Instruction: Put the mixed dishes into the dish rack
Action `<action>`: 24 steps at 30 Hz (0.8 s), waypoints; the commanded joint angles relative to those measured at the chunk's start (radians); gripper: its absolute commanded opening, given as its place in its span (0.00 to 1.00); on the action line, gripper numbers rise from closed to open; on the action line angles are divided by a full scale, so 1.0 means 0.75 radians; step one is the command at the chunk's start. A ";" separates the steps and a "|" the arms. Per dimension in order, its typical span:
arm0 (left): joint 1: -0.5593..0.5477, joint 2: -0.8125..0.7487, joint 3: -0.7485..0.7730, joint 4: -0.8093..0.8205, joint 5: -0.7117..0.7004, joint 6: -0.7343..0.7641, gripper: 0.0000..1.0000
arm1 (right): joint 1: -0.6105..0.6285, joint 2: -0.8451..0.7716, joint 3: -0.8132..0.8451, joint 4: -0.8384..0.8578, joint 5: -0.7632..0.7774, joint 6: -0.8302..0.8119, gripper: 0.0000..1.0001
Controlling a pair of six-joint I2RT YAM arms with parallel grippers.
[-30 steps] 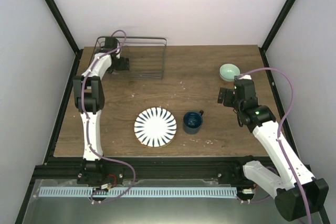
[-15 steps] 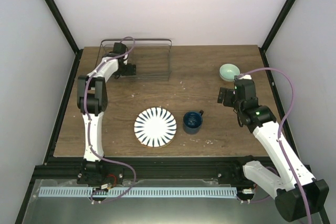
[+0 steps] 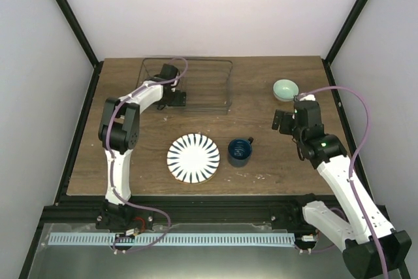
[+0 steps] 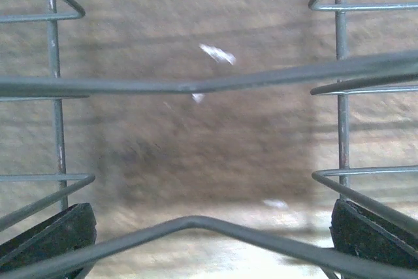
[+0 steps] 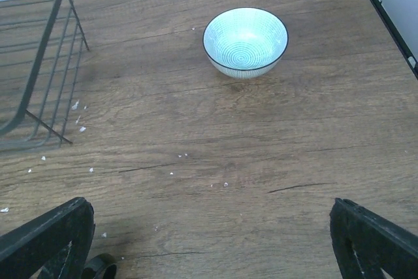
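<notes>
Reaching to the far left of the table (image 3: 281,168), the left gripper (image 3: 175,97) is down inside the dish rack (image 3: 208,87), near its left end. In the left wrist view its fingers (image 4: 47,236) sit wide apart, pincer open, with rack wires (image 4: 189,87) crossing between and in front of them; whether they touch the wire I cannot tell. The rack sits at the far edge, left of centre, nothing in it. The right gripper (image 5: 209,246) hovers over bare wood on the right side, fingers spread, holding nothing. The small pale mint-green bowl (image 5: 245,42) stands upright just beyond it, well apart from the rack. The white plate with dark blue radial stripes (image 3: 193,158) lies flat near the middle front, the dark blue mug (image 3: 240,151) upright just beside it on the right, not touching.
</notes>
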State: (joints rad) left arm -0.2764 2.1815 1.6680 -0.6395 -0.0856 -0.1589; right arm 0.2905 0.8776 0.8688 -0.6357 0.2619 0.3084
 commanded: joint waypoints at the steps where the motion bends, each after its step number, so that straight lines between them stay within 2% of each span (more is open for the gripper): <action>1: -0.091 -0.090 -0.116 -0.026 -0.010 -0.112 1.00 | 0.013 -0.030 0.028 -0.031 -0.003 0.016 1.00; 10: -0.210 -0.258 -0.368 0.054 -0.048 -0.334 1.00 | 0.012 -0.068 0.017 -0.011 -0.057 0.014 1.00; 17: -0.307 -0.325 -0.391 0.062 -0.102 -0.423 1.00 | 0.013 -0.053 -0.007 0.026 -0.113 0.025 1.00; 24: -0.318 -0.312 -0.412 0.061 -0.125 -0.406 1.00 | 0.012 -0.070 -0.018 0.020 -0.090 0.026 1.00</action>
State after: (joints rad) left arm -0.5106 1.9717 1.3773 -0.6052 -0.1665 -0.4641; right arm 0.2905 0.8402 0.8631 -0.6346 0.1905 0.3157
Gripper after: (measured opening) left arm 0.997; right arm 0.999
